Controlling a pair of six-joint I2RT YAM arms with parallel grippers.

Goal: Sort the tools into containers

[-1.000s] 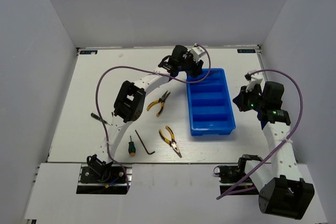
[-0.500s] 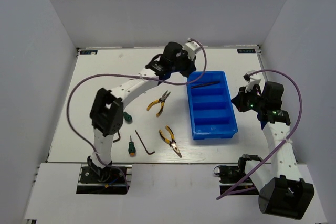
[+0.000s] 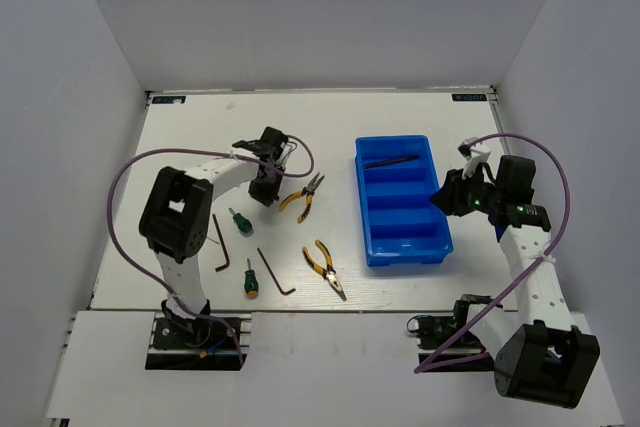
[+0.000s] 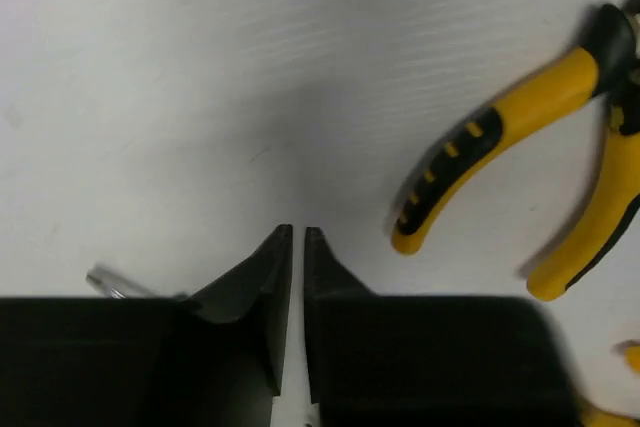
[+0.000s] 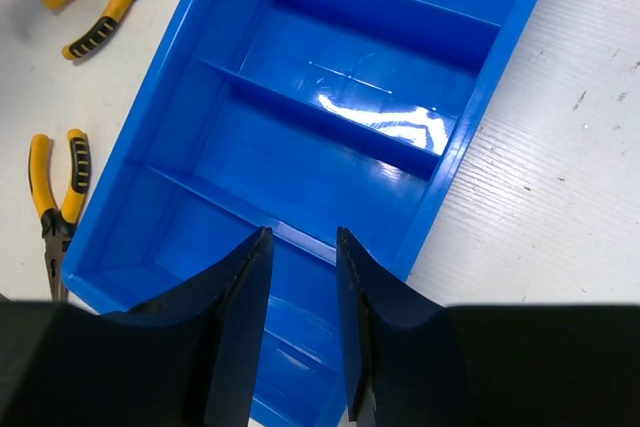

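— Where do the tools lie?
— One thin dark tool (image 3: 392,160) lies along the far compartment of the blue tray (image 3: 402,215), which sits right of centre on the white table (image 3: 200,117). The others are out on the table to the tray's left. The far pliers (image 3: 303,194) lie with jaws toward the tray and yellow handles toward the near left. The near pliers (image 3: 325,269) lie just off the tray's near-left corner, jaws pointing toward the bases.

— And the small pieces?
— A green screwdriver (image 3: 241,221) lies just left of the far pliers. A second screwdriver (image 3: 251,283) lies nearer the bases, between the right hex key (image 3: 273,269) and the left hex key (image 3: 217,242), which lies beside the left arm (image 3: 178,215).

— What of the grippers?
— The left gripper (image 3: 264,194) points down at the table just left of the far pliers' handles. Its wrist view shows the fingers (image 4: 255,282) drawn to a hairline slit with nothing held; whether the tips touch the table cannot be told. The right gripper (image 5: 300,239) hangs at the tray's right edge, about midway along, fingers parted by a moderate gap, nothing between them. In its wrist view both pliers show beyond the tray's left wall. A purple cable (image 3: 130,172) loops off each arm. Plain white walls (image 3: 320,17) close the table on three sides.
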